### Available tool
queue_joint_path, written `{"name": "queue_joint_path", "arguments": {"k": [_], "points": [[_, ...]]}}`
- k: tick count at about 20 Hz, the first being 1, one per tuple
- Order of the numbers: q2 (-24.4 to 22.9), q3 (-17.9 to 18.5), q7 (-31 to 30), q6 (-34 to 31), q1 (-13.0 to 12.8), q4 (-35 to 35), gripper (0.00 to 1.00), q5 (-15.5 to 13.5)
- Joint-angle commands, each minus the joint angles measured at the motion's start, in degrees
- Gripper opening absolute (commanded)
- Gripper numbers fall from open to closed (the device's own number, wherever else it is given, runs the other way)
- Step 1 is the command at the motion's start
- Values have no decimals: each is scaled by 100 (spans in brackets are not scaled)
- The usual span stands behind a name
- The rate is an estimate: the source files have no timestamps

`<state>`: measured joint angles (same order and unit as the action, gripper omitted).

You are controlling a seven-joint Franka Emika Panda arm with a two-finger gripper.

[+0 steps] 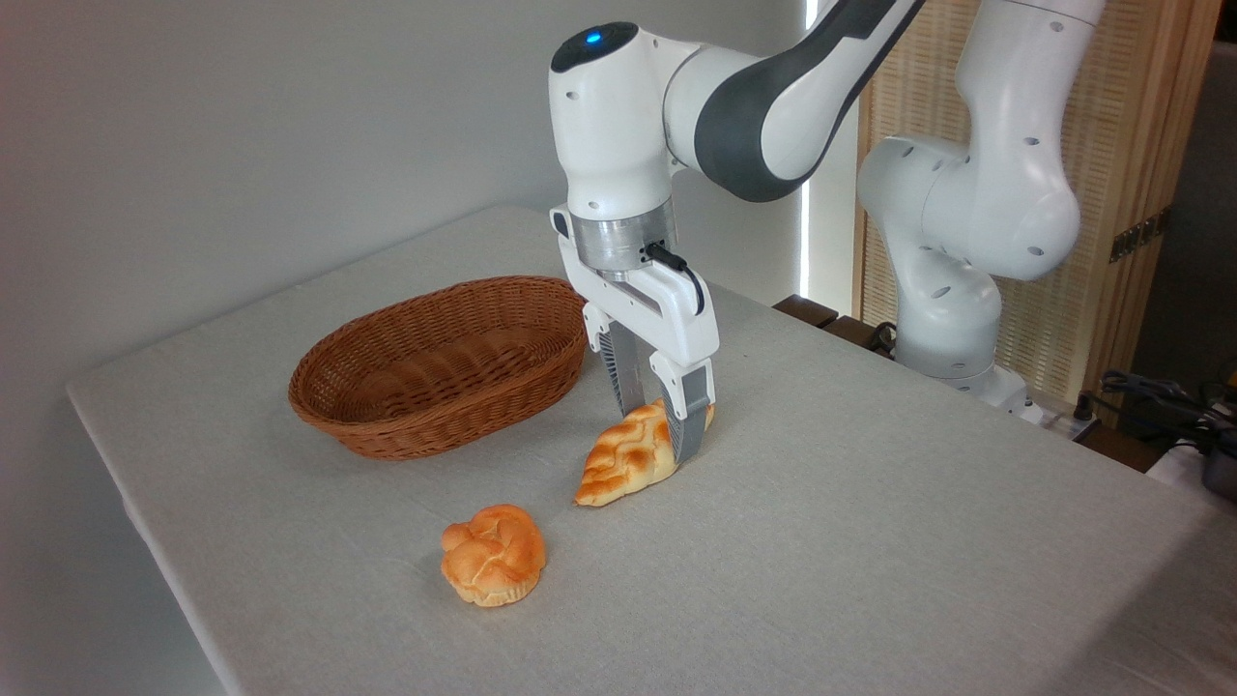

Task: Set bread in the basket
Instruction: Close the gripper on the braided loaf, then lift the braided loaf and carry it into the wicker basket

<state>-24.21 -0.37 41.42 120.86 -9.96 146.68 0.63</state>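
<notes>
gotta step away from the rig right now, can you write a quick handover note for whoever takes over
Gripper: down at the table, fingers either side of the braided bread, around its far end. Whether it is clamped tight cannot be told from this view.
Bread: lying on the tablecloth just right of the basket, near tip pointing toward the camera, not visibly lifted.
Basket: nothing visible in it.
Round bun: lies apart, nearer the camera; not part of the job.
Done: approach to the bread.
Left: secure the grasp, lift, carry left over the basket, release inside.
</notes>
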Motion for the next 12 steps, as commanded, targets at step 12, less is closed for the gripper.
{"name": "queue_joint_path", "arguments": {"k": [12], "points": [[21, 99, 85, -1, -67, 27, 35, 87]]}}
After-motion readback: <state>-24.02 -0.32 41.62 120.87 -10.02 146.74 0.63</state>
